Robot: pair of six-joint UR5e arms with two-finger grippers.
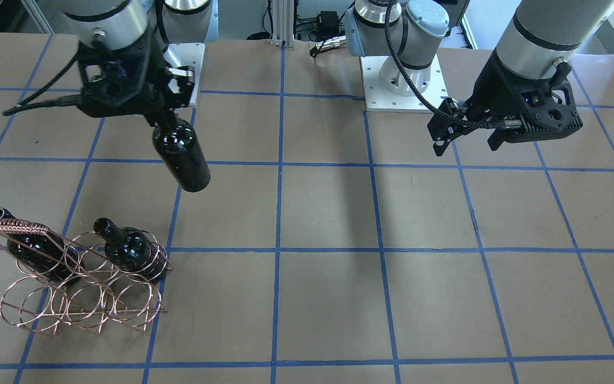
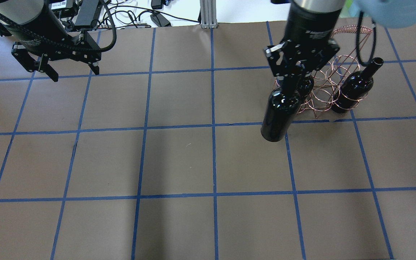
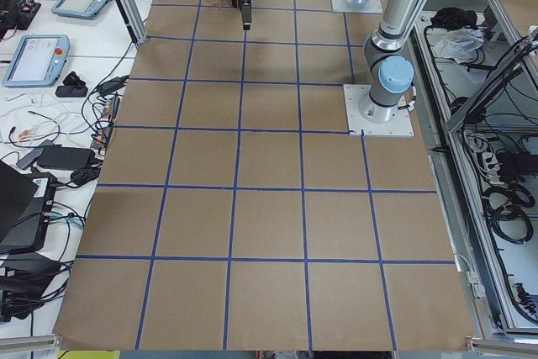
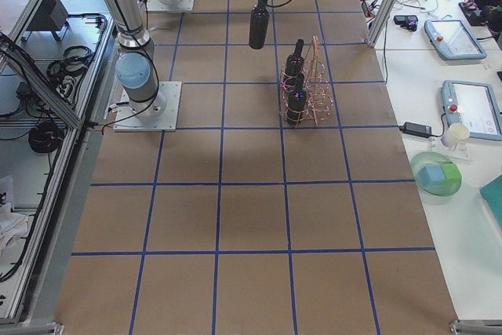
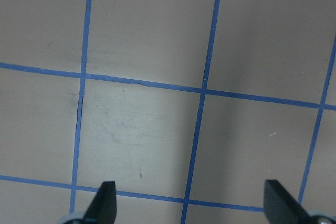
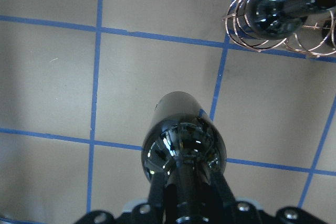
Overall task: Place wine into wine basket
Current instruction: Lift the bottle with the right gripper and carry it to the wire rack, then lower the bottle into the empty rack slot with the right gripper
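Note:
My right gripper is shut on the neck of a glossy black wine bottle and holds it in the air, base down and tilted. It also shows in the overhead view and the right wrist view. The copper wire wine basket stands on the table beyond the held bottle. Two more black bottles sit in its rings, one at each end. The middle rings hold nothing. My left gripper is open and empty, far from the basket, above bare table.
The table is brown paper with a blue tape grid. The arm bases stand at the table's robot side. Cables and a post lie past the far edge. Tablets and a bowl sit on a side bench.

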